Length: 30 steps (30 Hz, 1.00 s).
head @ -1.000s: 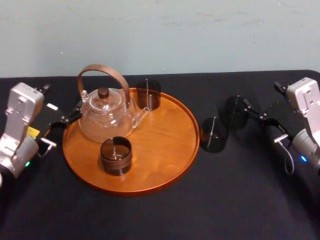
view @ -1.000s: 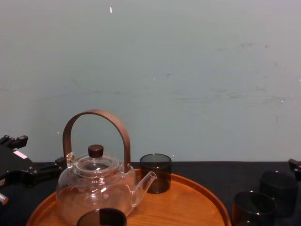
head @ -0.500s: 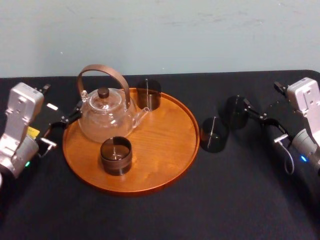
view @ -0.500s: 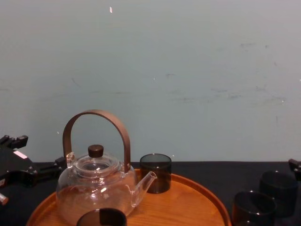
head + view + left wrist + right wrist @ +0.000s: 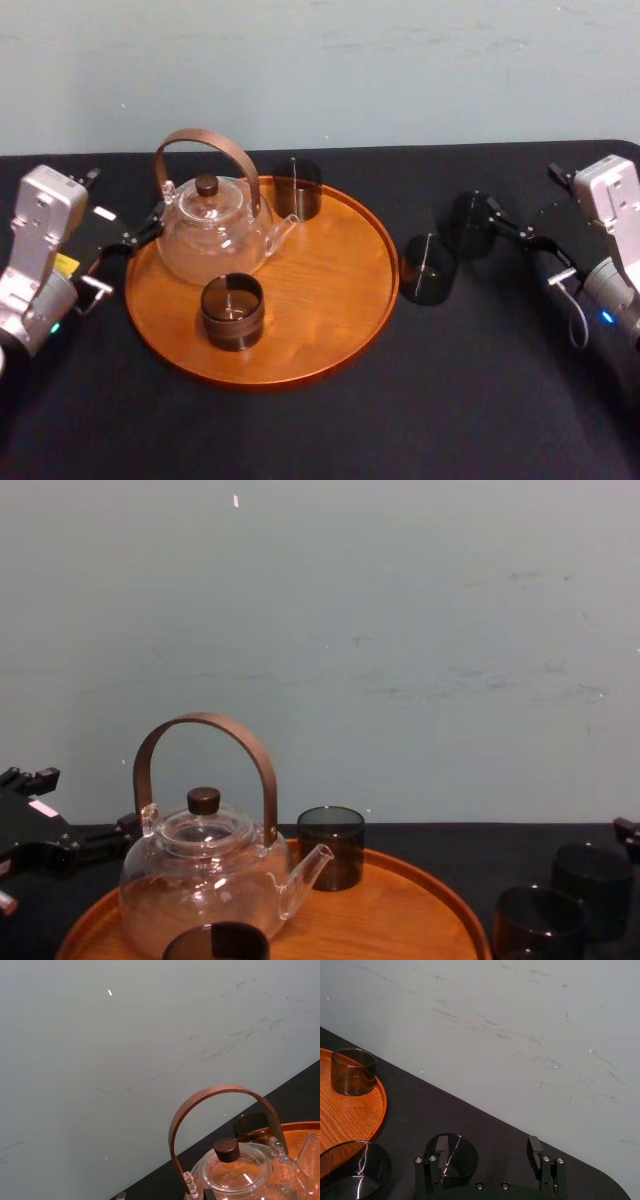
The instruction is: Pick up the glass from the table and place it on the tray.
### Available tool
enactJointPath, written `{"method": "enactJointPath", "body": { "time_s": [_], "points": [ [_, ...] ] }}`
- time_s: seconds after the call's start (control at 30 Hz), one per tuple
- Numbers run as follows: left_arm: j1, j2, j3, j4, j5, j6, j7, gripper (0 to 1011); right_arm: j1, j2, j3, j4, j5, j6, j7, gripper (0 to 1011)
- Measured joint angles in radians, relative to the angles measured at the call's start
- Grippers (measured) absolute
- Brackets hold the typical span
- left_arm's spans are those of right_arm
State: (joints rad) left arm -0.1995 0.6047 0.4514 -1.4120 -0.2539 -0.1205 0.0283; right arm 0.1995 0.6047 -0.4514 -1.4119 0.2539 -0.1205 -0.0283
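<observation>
Right of the tray (image 5: 345,300), on the counter (image 5: 330,430), stand two dark glasses: the nearer glass (image 5: 428,272) just beside the rim, and the farther glass (image 5: 468,222) beyond it, toward the right arm. A back glass (image 5: 297,188) and a front glass (image 5: 232,311) stand on the tray with a clear teapot (image 5: 212,235), so that share looks done. The pick-up in hand has, by my reading, not begun.

The right jaws are spread wide and hold nothing; one side of them sits right at the farther glass, which is not between them. The left jaws hang by the tray's left edge near the teapot, parted and empty — seemingly idle. Left to do: close on a glass, lift it, carry it over the rim and set it on bare wood.

Matte black covering lies flat over the counter, and behind it rises a pale blue-green wall (image 5: 400,70), scuffed in places.
</observation>
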Motion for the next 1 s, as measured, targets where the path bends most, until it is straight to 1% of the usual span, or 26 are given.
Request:
{"method": "enactJointPath", "body": {
  "time_s": [0.1, 0.2, 0.3, 0.4, 0.43, 0.53, 0.63, 0.73, 1.0],
  "points": [
    [0.000, 0.000, 0.000, 0.000, 0.000, 0.000, 0.000, 1001, 0.004, -0.010, 0.009, 0.007, 0.004, 0.004, 0.015, 1002],
    [0.000, 0.000, 0.000, 0.000, 0.000, 0.000, 0.000, 1001, -0.001, -0.011, 0.016, 0.000, 0.007, 0.005, 0.027, 1002],
    [0.000, 0.000, 0.000, 0.000, 0.000, 0.000, 0.000, 1001, -0.027, -0.001, 0.028, -0.041, 0.011, 0.017, 0.041, 1002],
    [0.000, 0.000, 0.000, 0.000, 0.000, 0.000, 0.000, 1001, -0.046, 0.010, 0.033, -0.073, 0.013, 0.027, 0.053, 1002],
    [0.000, 0.000, 0.000, 0.000, 0.000, 0.000, 0.000, 1001, -0.059, 0.017, 0.037, -0.098, 0.015, 0.033, 0.061, 1002],
    [0.000, 0.000, 0.000, 0.000, 0.000, 0.000, 0.000, 1002, -0.085, 0.029, 0.043, -0.142, 0.016, 0.044, 0.073, 1002],
    [0.000, 0.000, 0.000, 0.000, 0.000, 0.000, 0.000, 1001, -0.108, 0.035, 0.046, -0.175, 0.017, 0.049, 0.086, 1002],
    [0.000, 0.000, 0.000, 0.000, 0.000, 0.000, 0.000, 1001, -0.129, 0.038, 0.047, -0.200, 0.019, 0.060, 0.103, 1002],
    [0.000, 0.000, 0.000, 0.000, 0.000, 0.000, 0.000, 1001, -0.167, 0.040, 0.044, -0.238, 0.020, 0.089, 0.146, 1002]
  ]
}}
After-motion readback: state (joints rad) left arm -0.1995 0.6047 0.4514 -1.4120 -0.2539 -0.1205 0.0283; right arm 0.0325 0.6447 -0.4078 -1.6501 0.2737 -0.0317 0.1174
